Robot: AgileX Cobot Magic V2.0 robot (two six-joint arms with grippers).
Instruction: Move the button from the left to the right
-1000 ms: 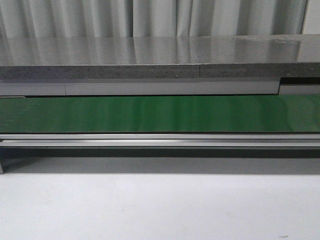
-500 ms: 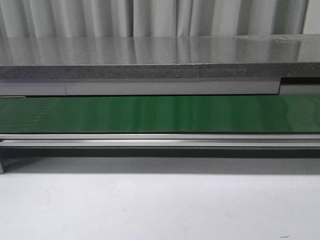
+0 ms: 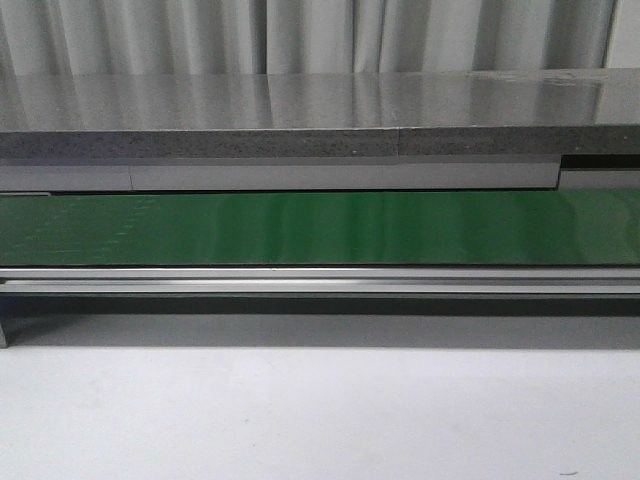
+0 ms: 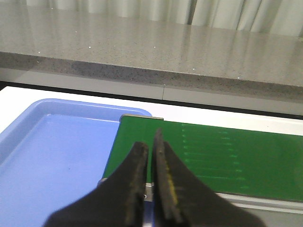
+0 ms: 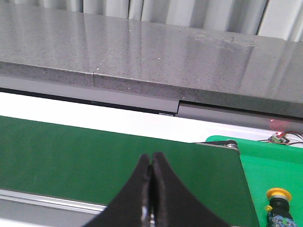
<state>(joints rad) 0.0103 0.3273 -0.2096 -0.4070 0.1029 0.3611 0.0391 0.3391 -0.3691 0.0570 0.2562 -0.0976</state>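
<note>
The button [image 5: 276,204], with a yellow-orange round cap on a dark base with bluish dots, stands on a bright green tray [image 5: 270,165] just past the end of the green conveyor belt [image 5: 71,151]. It shows only in the right wrist view, cut off by the frame edge. My right gripper [image 5: 150,158] is shut and empty over the belt, apart from the button. My left gripper [image 4: 149,142] is shut and empty over the other end of the belt [image 4: 227,161], beside an empty blue tray [image 4: 47,156]. The front view shows neither gripper nor the button.
The belt [image 3: 320,228] runs across the front view with a metal rail [image 3: 320,280] along its near side. A grey stone counter [image 3: 300,110] stands behind it, with curtains beyond. Wires and a small red light [image 5: 281,137] lie behind the green tray.
</note>
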